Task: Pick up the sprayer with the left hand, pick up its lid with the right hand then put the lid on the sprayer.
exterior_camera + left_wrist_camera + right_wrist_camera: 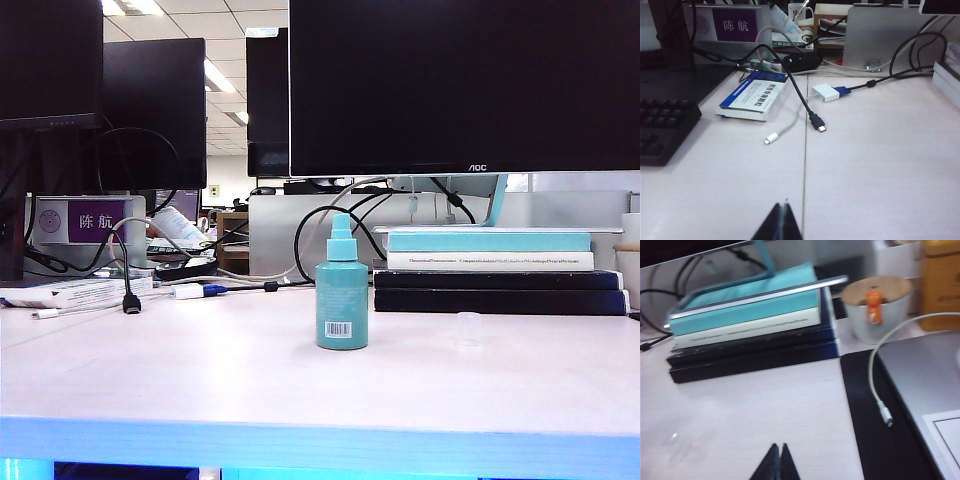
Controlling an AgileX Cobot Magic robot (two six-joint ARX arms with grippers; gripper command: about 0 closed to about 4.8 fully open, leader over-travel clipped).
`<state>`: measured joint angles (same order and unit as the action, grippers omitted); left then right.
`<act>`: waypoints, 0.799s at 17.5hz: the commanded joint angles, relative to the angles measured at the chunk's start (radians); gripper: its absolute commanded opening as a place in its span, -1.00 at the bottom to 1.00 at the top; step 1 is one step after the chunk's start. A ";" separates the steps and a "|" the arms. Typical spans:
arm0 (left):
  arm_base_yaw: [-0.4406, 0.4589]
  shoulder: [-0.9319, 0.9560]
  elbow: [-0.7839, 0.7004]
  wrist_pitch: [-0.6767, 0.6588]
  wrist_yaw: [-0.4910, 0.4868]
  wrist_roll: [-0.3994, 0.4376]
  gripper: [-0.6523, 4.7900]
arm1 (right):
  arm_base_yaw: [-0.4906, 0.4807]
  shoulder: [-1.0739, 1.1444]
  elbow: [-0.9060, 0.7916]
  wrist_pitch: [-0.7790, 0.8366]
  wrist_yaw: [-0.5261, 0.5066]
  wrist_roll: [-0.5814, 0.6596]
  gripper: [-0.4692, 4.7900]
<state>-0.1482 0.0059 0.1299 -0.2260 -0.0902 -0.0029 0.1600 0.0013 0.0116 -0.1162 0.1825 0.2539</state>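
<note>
The teal sprayer (pixel 341 291) stands upright on the white table (pixel 200 370), its clear lid (pixel 467 329) near it, before stacked books (pixel 495 270).

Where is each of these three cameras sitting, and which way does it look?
Exterior: low at the table edge, facing the sprayer, lid and books; no arm shows.
Left wrist: above the left tool, shut, facing cables and a box.
Right wrist: above the right tool, shut, facing the books.
Exterior and right wrist share the books.
</note>
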 commanded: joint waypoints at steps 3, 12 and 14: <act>0.001 -0.005 -0.004 0.070 -0.003 -0.083 -0.78 | 0.002 -0.001 -0.002 0.021 -0.001 0.004 -0.82; 0.001 0.003 -0.002 0.319 0.156 -0.137 -0.30 | 0.002 -0.001 0.026 0.076 -0.103 0.087 -0.83; 0.001 0.028 0.008 0.384 0.185 -0.160 -0.30 | 0.001 0.000 0.058 0.077 -0.094 0.093 -0.83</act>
<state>-0.1482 0.0177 0.1280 0.0963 0.0711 -0.1444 0.1608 0.0013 0.0483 -0.0662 0.0826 0.3355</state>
